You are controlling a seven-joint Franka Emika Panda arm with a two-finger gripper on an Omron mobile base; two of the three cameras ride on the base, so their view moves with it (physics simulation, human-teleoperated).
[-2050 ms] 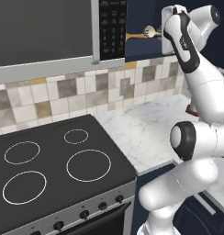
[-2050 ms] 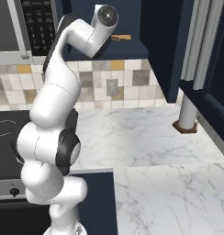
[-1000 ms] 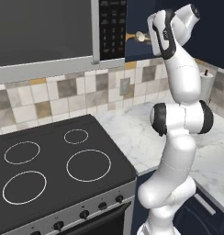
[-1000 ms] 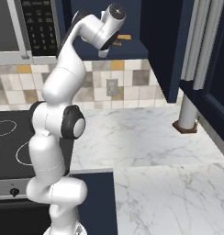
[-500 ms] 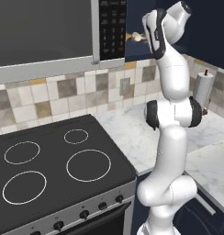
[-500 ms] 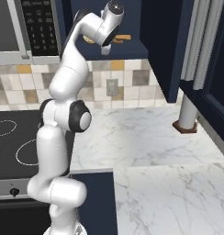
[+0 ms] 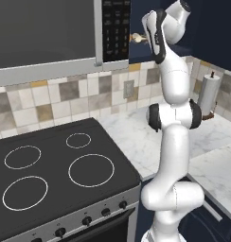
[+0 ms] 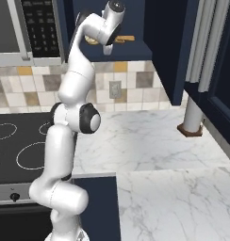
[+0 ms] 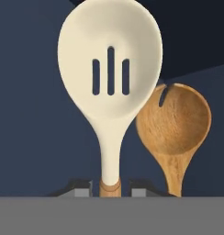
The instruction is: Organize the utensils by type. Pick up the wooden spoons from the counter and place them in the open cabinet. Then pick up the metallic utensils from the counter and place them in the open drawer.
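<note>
My gripper [image 9: 111, 189] is raised to the mouth of the open cabinet [image 8: 135, 21] and is open around a wooden spoon [image 9: 109, 87]. Its pale cream slotted bowl points into the dark interior, and its orange-brown handle sits between the fingers. A second wooden spoon [image 9: 173, 121], brown all over, lies just to the right of it inside the cabinet. From the base I see the gripper [image 7: 145, 38] with the spoon [image 7: 136, 36] beside the microwave, and the gripper [image 8: 107, 46] at the cabinet's bottom edge. The metallic utensils are out of view. The white marble counter [image 8: 150, 136] lies below.
A microwave [image 7: 46, 33] hangs left of the cabinet over a black stovetop [image 7: 51, 165]. A paper towel roll [image 8: 192, 115] stands on the counter's back right. Tall navy doors [image 8: 216, 70] rise at the right. A navy front with a silver bar [image 7: 209, 211] sits low beside the arm.
The arm's elbow has swung inward, so the arm now stands upright. The hand, with the cream spoon between its open fingers, has stayed at the cabinet mouth and shifted slightly left.
</note>
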